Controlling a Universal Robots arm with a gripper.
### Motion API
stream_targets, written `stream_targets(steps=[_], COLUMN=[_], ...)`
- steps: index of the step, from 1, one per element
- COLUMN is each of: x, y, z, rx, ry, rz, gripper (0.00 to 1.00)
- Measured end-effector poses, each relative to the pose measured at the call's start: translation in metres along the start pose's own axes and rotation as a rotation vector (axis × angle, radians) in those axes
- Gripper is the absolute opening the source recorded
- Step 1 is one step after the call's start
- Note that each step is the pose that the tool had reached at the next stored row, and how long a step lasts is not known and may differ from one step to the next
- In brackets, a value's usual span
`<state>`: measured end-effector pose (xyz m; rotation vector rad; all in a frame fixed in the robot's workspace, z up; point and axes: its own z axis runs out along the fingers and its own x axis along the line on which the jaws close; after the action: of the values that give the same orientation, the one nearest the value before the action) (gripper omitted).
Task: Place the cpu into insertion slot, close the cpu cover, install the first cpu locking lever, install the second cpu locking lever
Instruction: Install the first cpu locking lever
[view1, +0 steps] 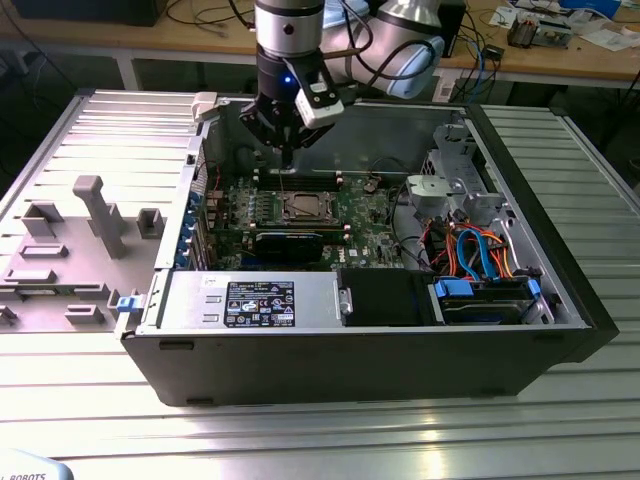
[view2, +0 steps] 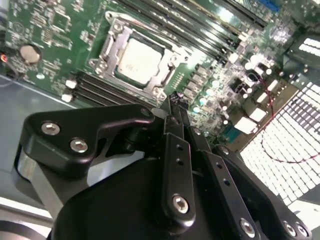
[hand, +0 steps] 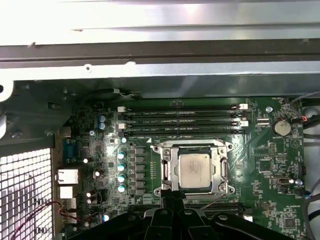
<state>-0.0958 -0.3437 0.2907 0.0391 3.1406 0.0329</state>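
We found the black gripper (view2: 175, 102) with fingers (view2: 175, 145) pressed together, pinching nothing. Just past their tips, the dull silver square cpu (view2: 140, 60) sat in the silvery-rimmed insertion slot (view2: 112, 48).

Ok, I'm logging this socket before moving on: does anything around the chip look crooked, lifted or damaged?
One locking lever is lifted. The cpu sits square and flat in the insertion slot, and the cpu cover appears to lie level around it. The shut gripper hangs near the slot's edge.

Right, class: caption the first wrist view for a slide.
Cpu seated in its slot, end effector poised just beside it.
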Motion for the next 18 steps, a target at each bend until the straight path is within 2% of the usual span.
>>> stream_targets(steps=[4,5,6,7,11,18], x=[0.0104,0.0121,0.0143,0.0149,0.0151,0.015], y=[-0.0004,-0.0005,-0.0006,-0.0006,-0.0006,-0.0006], z=[0.0066,0.0073,0.0083,0.0092,0.0122,0.0122], rx=[0.0001,0.0001,-0.0001,-0.0004,-0.0007,-0.0008], ry=[-0.0023,-0.0054,-0.0113,-0.0138,-0.0129,-0.0129], rz=[-0.008,-0.009,-0.01,-0.013,-0.077,-0.088], gripper=[0.11,0.11,0.11,0.11,0.11,0.11])
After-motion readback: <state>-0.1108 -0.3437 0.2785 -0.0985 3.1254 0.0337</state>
